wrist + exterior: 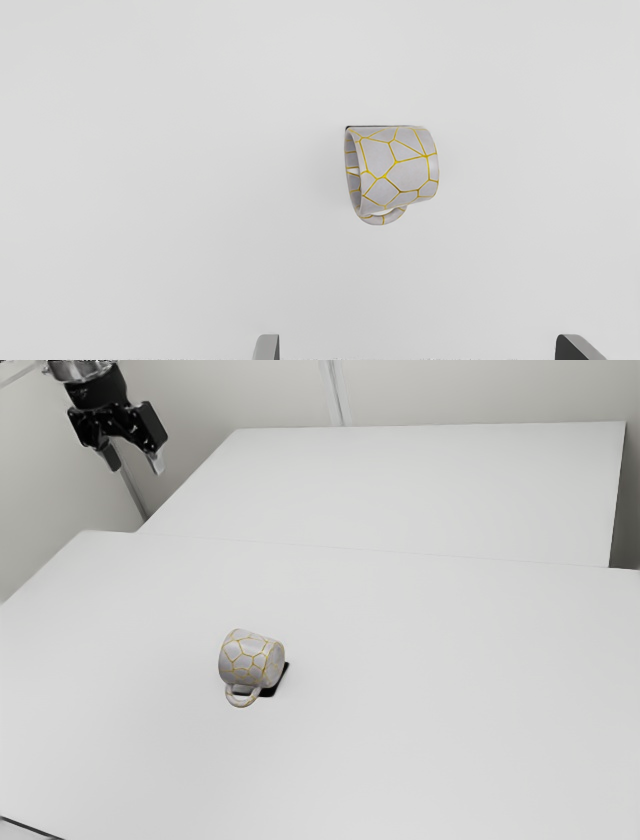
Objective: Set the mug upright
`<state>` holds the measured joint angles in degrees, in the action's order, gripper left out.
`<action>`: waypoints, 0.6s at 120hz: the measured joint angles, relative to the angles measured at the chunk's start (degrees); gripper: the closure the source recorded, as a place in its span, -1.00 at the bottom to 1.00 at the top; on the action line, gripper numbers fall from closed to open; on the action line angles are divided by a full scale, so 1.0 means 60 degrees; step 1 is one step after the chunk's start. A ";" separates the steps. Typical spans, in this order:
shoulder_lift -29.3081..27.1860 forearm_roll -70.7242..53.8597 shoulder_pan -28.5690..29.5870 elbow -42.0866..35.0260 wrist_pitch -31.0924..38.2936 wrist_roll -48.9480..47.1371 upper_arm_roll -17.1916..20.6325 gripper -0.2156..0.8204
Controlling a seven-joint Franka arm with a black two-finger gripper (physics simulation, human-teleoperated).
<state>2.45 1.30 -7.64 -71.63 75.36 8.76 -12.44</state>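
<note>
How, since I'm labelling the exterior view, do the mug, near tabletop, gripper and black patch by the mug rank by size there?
1. Near tabletop
2. Gripper and mug: too alike to rank
3. Visible part of the black patch

1 mug (250,656), 1 handle (377,220), 1 flat black piece (278,684), 2 fingers (156,462), 2 white tabletops (450,710).
</note>
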 joint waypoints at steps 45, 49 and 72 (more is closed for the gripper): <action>0.0889 0.2062 -0.0151 -0.3055 0.1442 0.0337 -0.1769 -0.58; 0.1209 0.2648 0.0270 -0.3173 0.1615 0.0532 -0.1910 -0.58; 0.3033 0.6011 0.1145 -0.4170 0.2240 0.1931 -0.2080 -0.58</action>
<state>20.64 37.37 -0.77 -96.65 88.80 20.34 -24.92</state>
